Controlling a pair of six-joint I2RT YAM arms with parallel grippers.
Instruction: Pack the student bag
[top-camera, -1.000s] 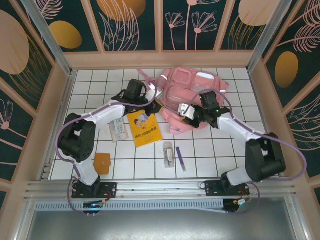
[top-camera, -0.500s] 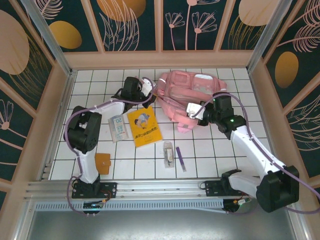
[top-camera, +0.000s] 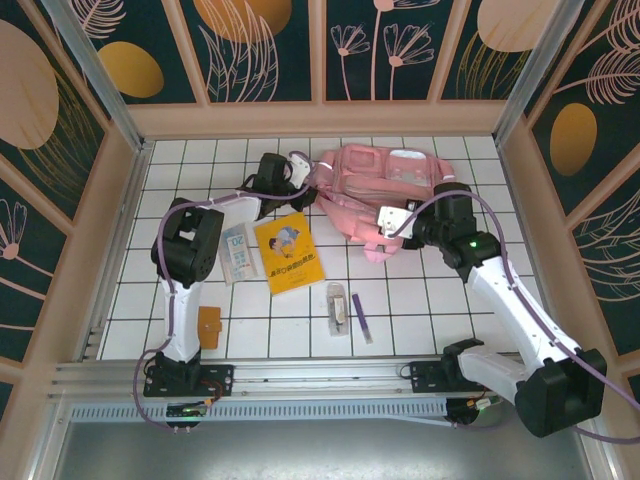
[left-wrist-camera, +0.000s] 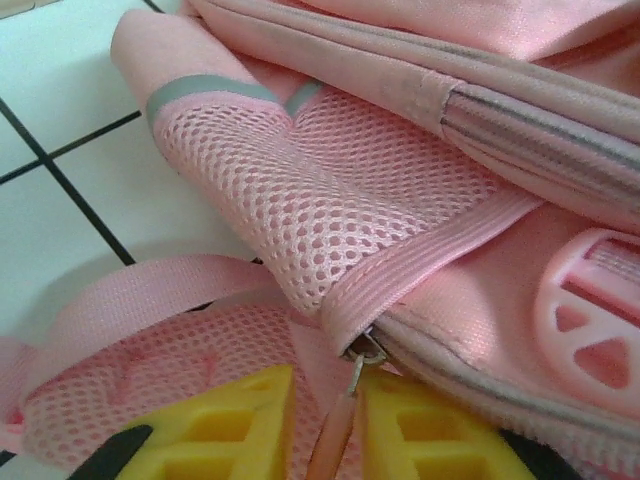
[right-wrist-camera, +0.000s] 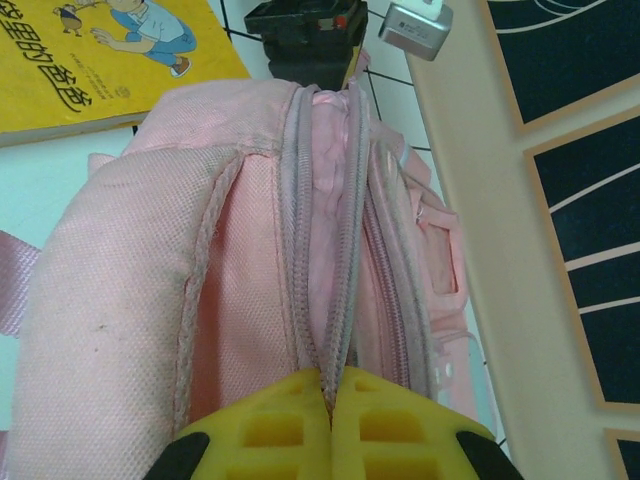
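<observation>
At student bag (top-camera: 380, 185): right jaws clamp it; left jaws ajar around zipper pull (left-wrist-camera: 338, 430).

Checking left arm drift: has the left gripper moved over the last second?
Yes. In the top view the left gripper has shifted toward the back wall, away from the yellow book, which lies where it was.

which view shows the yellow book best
Top external: the whole yellow book lies flat on the table, cover up, near the student bag. The right wrist view catches just one corner of it.
</observation>
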